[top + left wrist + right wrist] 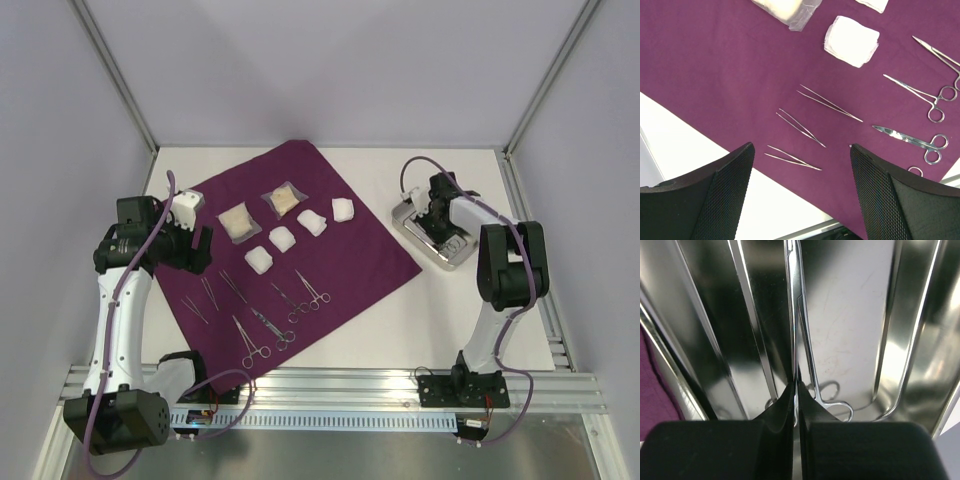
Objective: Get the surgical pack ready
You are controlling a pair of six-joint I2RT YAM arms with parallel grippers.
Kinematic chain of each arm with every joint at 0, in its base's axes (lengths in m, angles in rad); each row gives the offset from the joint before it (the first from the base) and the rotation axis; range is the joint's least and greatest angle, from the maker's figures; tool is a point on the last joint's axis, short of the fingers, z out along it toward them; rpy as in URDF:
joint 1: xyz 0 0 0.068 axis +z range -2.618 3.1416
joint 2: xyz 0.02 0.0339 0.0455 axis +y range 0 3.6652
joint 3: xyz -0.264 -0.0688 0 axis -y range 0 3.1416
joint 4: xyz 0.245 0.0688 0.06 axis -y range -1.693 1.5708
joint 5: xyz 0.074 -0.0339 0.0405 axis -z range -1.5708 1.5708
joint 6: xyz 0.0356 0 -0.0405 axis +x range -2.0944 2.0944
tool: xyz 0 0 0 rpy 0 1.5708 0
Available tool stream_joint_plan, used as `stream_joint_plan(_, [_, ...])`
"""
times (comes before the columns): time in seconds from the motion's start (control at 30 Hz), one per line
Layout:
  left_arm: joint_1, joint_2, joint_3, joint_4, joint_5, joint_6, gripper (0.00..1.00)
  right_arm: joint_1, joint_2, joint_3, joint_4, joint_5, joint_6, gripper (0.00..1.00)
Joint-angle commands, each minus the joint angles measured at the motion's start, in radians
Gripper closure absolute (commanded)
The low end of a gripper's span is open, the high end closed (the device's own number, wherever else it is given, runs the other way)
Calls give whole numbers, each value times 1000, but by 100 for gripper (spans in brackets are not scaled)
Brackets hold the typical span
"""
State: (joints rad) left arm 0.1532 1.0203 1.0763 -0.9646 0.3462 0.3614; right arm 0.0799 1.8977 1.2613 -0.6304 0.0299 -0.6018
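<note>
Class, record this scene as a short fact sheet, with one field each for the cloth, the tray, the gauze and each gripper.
Cloth: purple cloth spread flat under the supplies
Tray: steel tray by the cloth's right corner
Gauze: four white gauze pads in a diagonal row on the cloth
Left gripper: open, above three tweezers lying on the cloth
Right gripper: shut on a forceps inside the tray

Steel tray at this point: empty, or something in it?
Not empty. The right wrist view shows one ring-handled forceps inside the tray, pinched at the tips of the shut right gripper.
</note>
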Motion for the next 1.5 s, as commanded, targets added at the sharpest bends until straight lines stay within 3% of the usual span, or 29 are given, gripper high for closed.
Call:
stream_joint_plan(0.0, [6,4,34,18,11,5,14,-3,11,29,31,-7,-26,98])
stream_joint_plan(0.07, [6,6,36,15,10,4,14,-3,6,26,35,-8,-20,94])
stream_joint_plan(0.2, [6,6,36,17,7,4,14,-3,-26,26,32,-13,-7,74])
stream_joint_plan(0.27, [5,6,37,15,1,5,14,-3,-43,38,31,-10,5,69])
stream_joint_plan(0.5, [6,4,42,1,-4,17,13,3,-150,134,8,114,80,68])
stream_joint_plan(0.63, [5,9,34,-14,-44,22,13,50,-253,225,-38,275,282,68])
stream_joint_plan(0.77, [5,1,19,-25,-117,27,13,211,-356,234,-123,367,500,60])
stream_joint_plan(0.87, [6,-14,1,-32,-151,33,12,462,-397,152,-115,367,594,52])
stream_joint_plan(0.93, [6,-28,-13,-37,-162,36,12,561,-381,119,-92,351,684,49])
stream_joint_plan(1.07, [6,-42,-24,-51,-184,33,12,777,-270,116,-63,222,775,60])
stream_joint_plan(1.1, [6,-48,-29,-52,-185,31,12,799,-247,115,-49,202,784,65])
stream_joint_plan(1.17, [6,-57,-38,-52,-185,30,12,849,-163,133,-22,177,798,66])
stream_joint_plan(1.47, [6,-75,-45,-54,-168,27,12,905,14,181,-41,55,809,73])
